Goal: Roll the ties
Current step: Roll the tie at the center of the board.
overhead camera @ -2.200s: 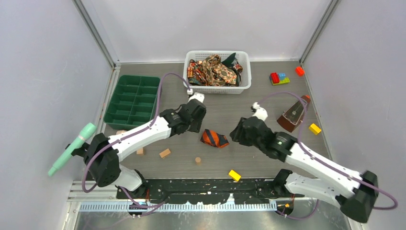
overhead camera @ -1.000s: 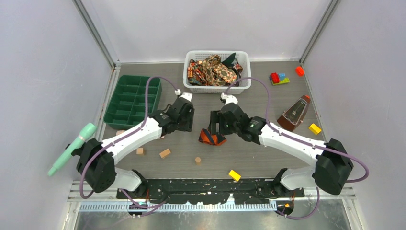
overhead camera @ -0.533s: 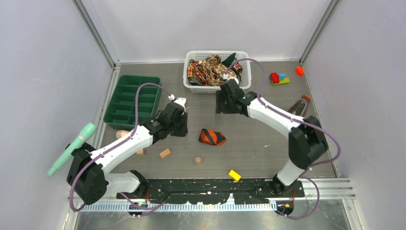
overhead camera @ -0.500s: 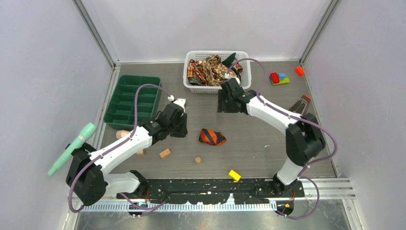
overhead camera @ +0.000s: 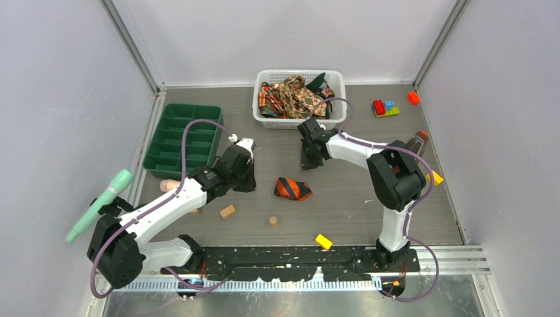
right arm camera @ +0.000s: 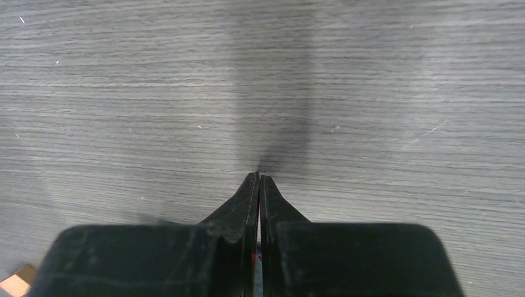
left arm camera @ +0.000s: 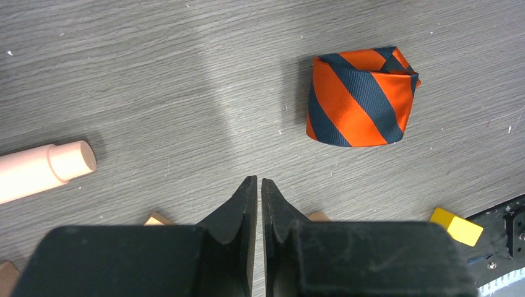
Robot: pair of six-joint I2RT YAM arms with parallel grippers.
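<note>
The orange-and-dark striped tie (overhead camera: 292, 189) lies rolled into a squat bundle on the grey worktop (overhead camera: 350, 205). It sits roughly in the middle, between the two arms, and neither touches it. The left end effector (left arm camera: 259, 184) hangs just to the left of it, fingers drawn together with only a sliver of a gap and nothing between them. From its wrist camera the roll sits ahead and to the right, well clear of the fingertips. The right end effector (right arm camera: 259, 178) is closed and empty too, its tips pointing down at bare worktop between the roll and the white basket (overhead camera: 300, 123) (the tips look very close to the surface, though I cannot tell whether they touch).

The paisley ties (overhead camera: 290, 96), brown and gold, are heaped loose in that basket at the far edge, with a dark green tie (overhead camera: 317, 82) poking up near the back rim. A green compartment tray (overhead camera: 187, 129) sits at the far left. Near the left arm lie a pale pink peg (left arm camera: 43, 172), a wooden block (overhead camera: 227, 211) and a small wooden cylinder (overhead camera: 273, 221). A yellow block (overhead camera: 323, 242) rests near the front edge.
</note>
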